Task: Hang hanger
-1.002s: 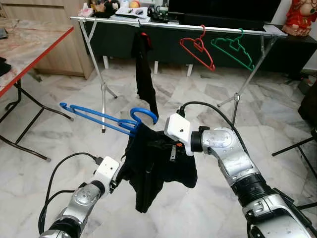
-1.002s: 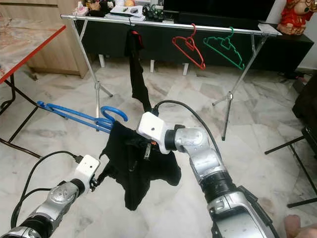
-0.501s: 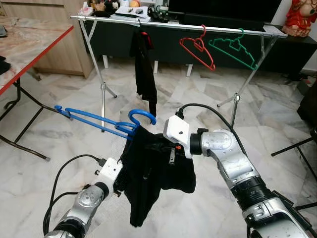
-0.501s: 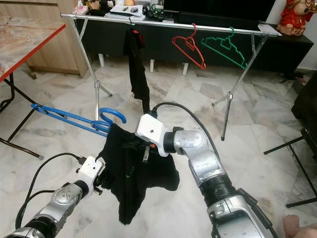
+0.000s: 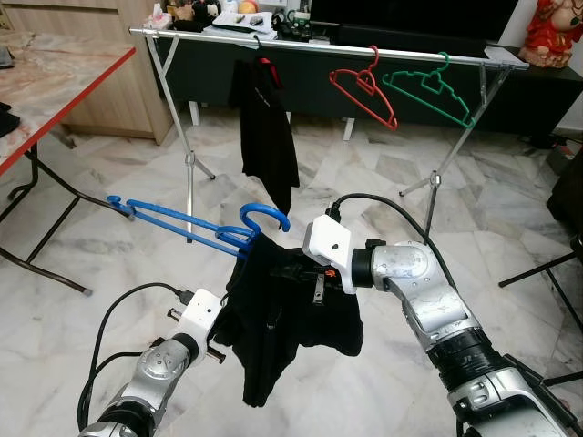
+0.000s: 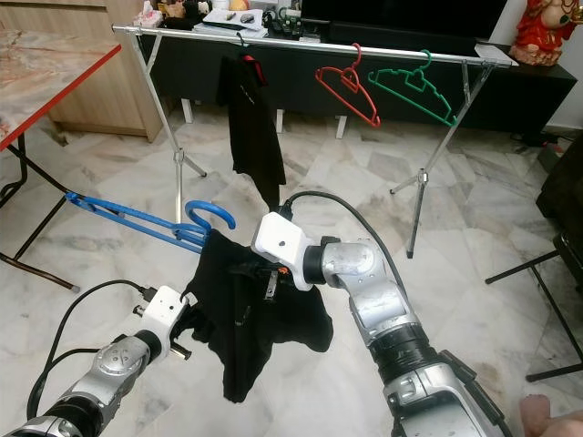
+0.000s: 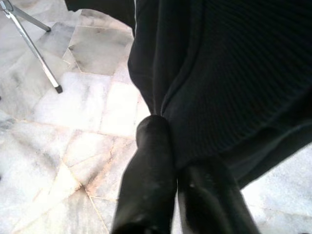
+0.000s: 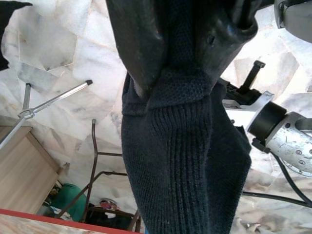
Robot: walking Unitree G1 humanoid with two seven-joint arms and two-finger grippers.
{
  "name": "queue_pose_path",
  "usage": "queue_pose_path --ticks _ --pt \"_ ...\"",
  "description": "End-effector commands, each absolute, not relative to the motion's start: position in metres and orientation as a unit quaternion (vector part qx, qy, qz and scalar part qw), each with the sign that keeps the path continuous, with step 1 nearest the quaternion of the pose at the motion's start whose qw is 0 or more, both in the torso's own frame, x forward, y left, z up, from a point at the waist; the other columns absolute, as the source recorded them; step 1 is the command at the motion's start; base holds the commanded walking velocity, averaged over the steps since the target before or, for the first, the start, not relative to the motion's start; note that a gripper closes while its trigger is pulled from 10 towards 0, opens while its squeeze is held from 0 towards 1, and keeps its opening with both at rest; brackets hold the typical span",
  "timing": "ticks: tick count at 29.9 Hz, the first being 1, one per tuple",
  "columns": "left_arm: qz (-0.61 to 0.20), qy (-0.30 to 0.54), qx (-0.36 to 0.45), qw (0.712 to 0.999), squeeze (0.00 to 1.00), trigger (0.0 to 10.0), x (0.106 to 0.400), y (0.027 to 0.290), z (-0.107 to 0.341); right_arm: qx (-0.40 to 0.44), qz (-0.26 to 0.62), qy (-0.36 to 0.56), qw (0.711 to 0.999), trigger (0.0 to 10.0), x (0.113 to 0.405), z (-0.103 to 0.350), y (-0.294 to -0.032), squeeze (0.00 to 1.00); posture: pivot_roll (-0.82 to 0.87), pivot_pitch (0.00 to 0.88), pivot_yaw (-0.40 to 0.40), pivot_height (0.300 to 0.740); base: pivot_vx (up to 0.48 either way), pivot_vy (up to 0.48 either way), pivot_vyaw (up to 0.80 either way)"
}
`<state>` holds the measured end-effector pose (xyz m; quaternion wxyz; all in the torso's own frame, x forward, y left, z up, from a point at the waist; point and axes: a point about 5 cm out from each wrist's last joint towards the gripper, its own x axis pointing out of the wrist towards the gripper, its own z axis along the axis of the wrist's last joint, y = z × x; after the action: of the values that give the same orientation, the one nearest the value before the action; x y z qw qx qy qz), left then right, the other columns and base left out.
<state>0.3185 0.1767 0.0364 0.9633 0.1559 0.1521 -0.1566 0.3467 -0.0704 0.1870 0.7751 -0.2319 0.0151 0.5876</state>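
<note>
A blue plastic hanger (image 5: 196, 222) juts out level over the white marble floor (image 5: 109, 191), its hook curling just above a black knitted garment (image 5: 282, 314) that droops from it between the two arms. The right hand (image 8: 178, 73) comes in from the robot's right and pinches the garment's upper edge, its black fingers (image 8: 141, 44) pressed onto the ribbed knit. The left hand (image 7: 178, 170) reaches up from below on the robot's left, its two fingers pressed together on a gathered fold of the same cloth.

Compared with a second ago, the hanger's long bar sits a little lower and flatter, and the garment hangs a little longer, its lowest tip closer to the floor. The left hand has drawn in slightly under the cloth.

Well beyond them stands a silver metal clothes rail (image 5: 319, 45) on folding legs. A black shirt (image 5: 267, 137) hangs from it and has swung wider than before. Farther along the rail hang a red plastic hanger (image 5: 364, 89) and a green plastic hanger (image 5: 430, 89). A red-edged tabletop (image 5: 55, 82) stands at the robot's left.
</note>
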Motion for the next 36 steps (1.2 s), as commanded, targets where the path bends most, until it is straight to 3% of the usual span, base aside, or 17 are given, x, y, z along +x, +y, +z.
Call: queue_pose_path --ticks 1,15,24,28,30,32,36 --pt "-0.159 0.16 0.153 0.962 0.0 0.0 0.316 0.178 0.033 -0.226 0.578 0.007 0.784 0.0 0.348 0.191 -0.075 0.0 -0.02 0.138 -0.056 0.74 0.0 0.0 0.0" --pt "-0.15 0.188 0.165 0.957 0.0 0.0 0.311 0.185 0.025 -0.234 0.582 0.012 0.779 0.0 0.348 0.19 -0.084 0.0 -0.02 0.138 -0.055 0.74 0.0 0.0 0.0" --pt "-0.122 0.221 0.171 0.952 0.0 0.0 0.296 0.202 0.011 -0.273 0.54 0.108 0.789 0.0 0.35 0.151 -0.139 0.0 -0.02 0.147 -0.058 0.74 0.0 0.0 0.0" --pt "-0.125 0.227 0.169 0.951 0.0 0.0 0.293 0.201 0.008 -0.208 0.523 0.111 0.819 0.0 0.351 0.149 -0.153 0.0 -0.03 0.149 -0.056 0.74 0.0 0.0 0.0" --pt "-0.128 0.229 0.169 0.95 0.0 0.0 0.292 0.201 0.007 -0.181 0.538 0.104 0.816 0.0 0.348 0.15 -0.154 0.0 -0.03 0.15 -0.055 0.74 0.0 0.0 0.0" --pt "-0.13 0.231 0.17 0.949 0.0 0.0 0.292 0.2 0.006 -0.142 0.58 0.102 0.796 0.0 0.338 0.148 -0.157 0.0 -0.03 0.151 -0.054 0.74 0.0 0.0 0.0" --pt "-0.131 0.232 0.171 0.949 0.0 0.0 0.291 0.2 0.006 -0.146 0.625 0.142 0.753 0.0 0.32 0.129 -0.169 0.0 -0.03 0.156 -0.054 0.74 0.0 0.0 0.0"
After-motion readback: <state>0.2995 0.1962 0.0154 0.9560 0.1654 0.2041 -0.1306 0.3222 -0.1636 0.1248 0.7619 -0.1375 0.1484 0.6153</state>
